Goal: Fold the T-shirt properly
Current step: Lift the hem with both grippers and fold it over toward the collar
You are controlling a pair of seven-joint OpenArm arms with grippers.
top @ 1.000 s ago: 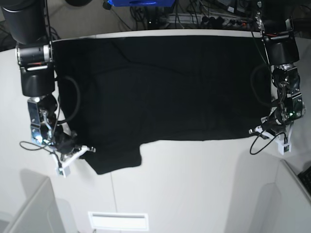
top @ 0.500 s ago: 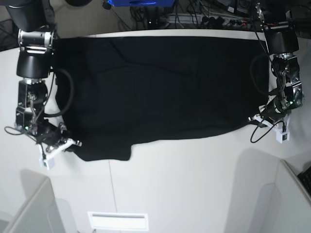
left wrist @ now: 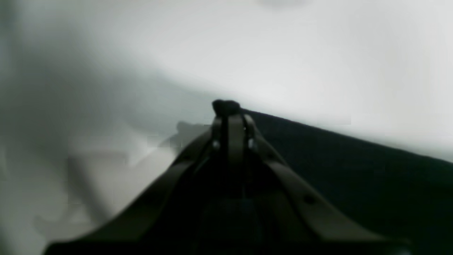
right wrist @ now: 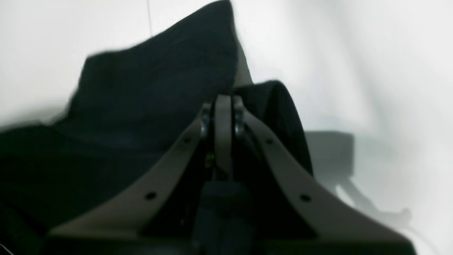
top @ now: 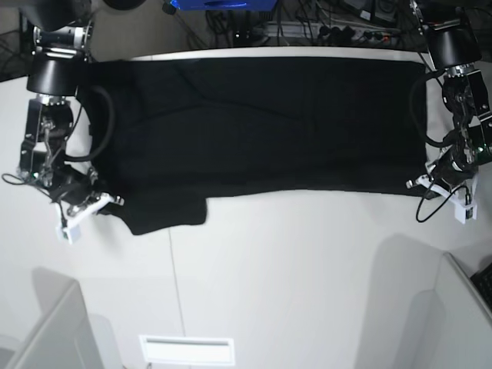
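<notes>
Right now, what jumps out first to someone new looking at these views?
The black T-shirt dominates, spread wide across the far half of the white table, one sleeve jutting toward the near edge. The right pincer pinches that sleeve-side corner at the base view's left; the left pincer is shut on the opposite corner at its right.

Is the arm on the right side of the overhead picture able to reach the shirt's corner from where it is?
Yes, it looks so: the left gripper already sits at the T-shirt corner, jaws closed on a bit of black cloth in its wrist view. Nothing stands between them on the table.
</notes>
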